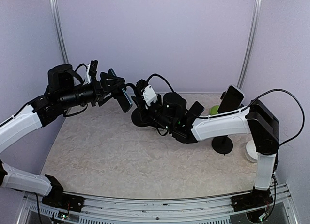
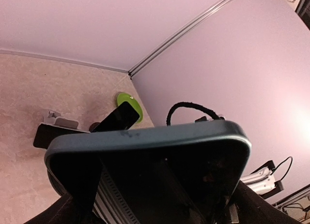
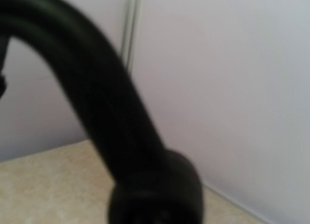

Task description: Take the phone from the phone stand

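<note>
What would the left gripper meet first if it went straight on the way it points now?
The left gripper holds the phone. Beyond that, it points toward the right gripper clamped on the phone stand, probably the first contact, though depth is unclear.

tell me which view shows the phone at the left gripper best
Top external: the phone shows nearly whole at the left gripper. Left wrist sees only its edge and dark face. Right wrist shows just the stand's neck.
</note>
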`<state>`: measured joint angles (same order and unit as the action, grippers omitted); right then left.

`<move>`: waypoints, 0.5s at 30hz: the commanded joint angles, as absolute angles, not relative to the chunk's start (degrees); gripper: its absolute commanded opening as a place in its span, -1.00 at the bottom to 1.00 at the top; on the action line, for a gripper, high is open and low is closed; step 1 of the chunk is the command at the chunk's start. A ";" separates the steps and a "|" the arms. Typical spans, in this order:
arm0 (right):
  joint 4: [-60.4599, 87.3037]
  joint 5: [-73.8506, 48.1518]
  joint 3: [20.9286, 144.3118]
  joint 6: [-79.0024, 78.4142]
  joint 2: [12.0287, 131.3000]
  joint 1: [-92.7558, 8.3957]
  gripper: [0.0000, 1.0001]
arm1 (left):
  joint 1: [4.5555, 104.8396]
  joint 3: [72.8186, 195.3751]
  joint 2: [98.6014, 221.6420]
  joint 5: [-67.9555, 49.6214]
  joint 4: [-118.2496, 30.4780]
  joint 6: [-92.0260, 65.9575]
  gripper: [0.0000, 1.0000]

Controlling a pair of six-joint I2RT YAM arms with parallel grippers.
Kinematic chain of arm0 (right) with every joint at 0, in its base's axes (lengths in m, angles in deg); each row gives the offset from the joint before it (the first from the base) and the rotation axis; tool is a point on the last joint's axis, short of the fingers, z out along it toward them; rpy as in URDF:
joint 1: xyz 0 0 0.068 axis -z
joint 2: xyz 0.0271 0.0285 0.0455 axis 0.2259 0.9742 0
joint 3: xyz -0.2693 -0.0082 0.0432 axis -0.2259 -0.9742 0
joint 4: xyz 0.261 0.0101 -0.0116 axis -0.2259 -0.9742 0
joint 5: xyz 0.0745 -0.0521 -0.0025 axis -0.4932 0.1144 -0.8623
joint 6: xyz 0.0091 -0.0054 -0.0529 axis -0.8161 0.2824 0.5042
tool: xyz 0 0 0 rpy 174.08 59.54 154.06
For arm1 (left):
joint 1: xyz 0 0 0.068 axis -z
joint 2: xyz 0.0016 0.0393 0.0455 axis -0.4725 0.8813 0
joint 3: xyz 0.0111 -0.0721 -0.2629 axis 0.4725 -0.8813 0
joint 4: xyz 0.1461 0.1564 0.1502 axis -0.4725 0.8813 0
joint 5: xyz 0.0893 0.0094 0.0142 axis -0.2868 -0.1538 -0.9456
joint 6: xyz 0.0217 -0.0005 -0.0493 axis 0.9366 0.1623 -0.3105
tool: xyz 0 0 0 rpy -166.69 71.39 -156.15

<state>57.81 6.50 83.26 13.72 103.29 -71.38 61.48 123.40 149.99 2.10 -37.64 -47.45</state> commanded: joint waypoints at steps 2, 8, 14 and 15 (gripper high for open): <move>56.71 -0.10 80.57 17.97 100.06 -71.68 -1.00 | 59.15 128.52 150.04 0.21 -30.76 -32.93 0.04; 54.43 -3.42 78.83 18.34 100.68 -71.68 -1.00 | 59.21 133.80 151.26 0.39 -25.23 -26.38 -0.03; 54.65 -6.78 76.02 17.97 100.87 -71.73 -1.00 | 59.91 138.53 153.35 0.31 -17.82 -17.90 -0.11; 54.96 -7.39 75.58 17.41 101.04 -71.69 -1.00 | 60.55 139.41 153.99 -0.01 -16.39 -16.41 -0.12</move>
<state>56.80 -0.74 78.53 14.99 102.66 -71.33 60.95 133.43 153.31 5.40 -16.37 -27.96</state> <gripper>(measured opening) 0.171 0.909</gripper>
